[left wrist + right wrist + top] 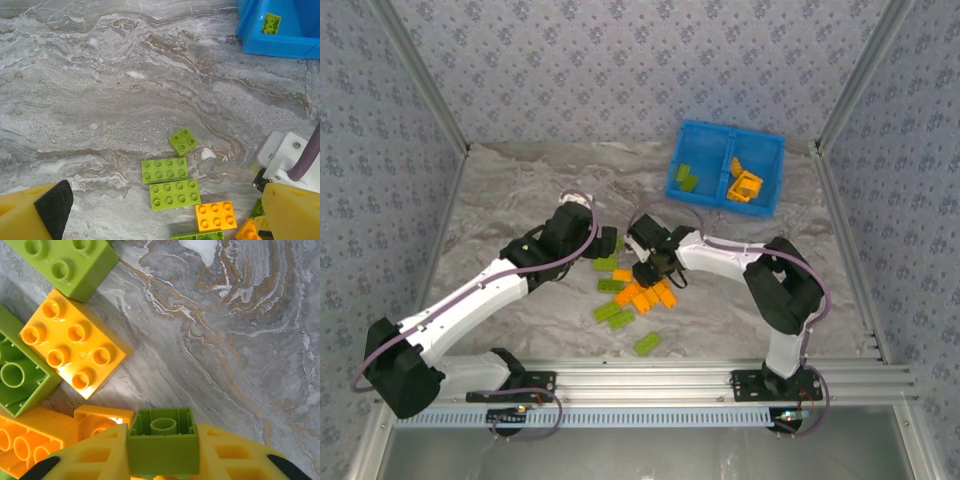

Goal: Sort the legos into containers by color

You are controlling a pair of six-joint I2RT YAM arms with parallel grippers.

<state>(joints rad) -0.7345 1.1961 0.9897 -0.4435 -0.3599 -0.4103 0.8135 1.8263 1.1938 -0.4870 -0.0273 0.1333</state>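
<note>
Pinching one lime green brick (161, 447), the right gripper (646, 272) holds its yellow jaws against the brick's two flanks at the near edge of the pile. The brick's hollow underside, with a round tube inside, faces the wrist camera. It cannot be told whether the brick is lifted off the desk (520, 200). The step in hand appears to be the pick-up of a green piece. The next move would call for a lift clear of the neighbours, then a carry to the far right, to the blue tray (705, 128). Its left compartment (688, 178) already holds green pieces and its right compartment (744, 185) orange ones, so this brick belongs on the left of the divider. Just beside the held brick lie an orange six-stud brick (72, 347) and more orange and green bricks, close enough to be nudged. The loose legos (630, 295) sit in a cluster at the middle of the desk, well apart from the tray. They are glossy hard plastic, boxy, with round raised studs. Two long green eight-stud bricks (165, 170) lie side by side. The left gripper (608, 243) hangs over them with jaws spread wide and empty. The desk is smooth grey marbled stone with brownish veins.
</note>
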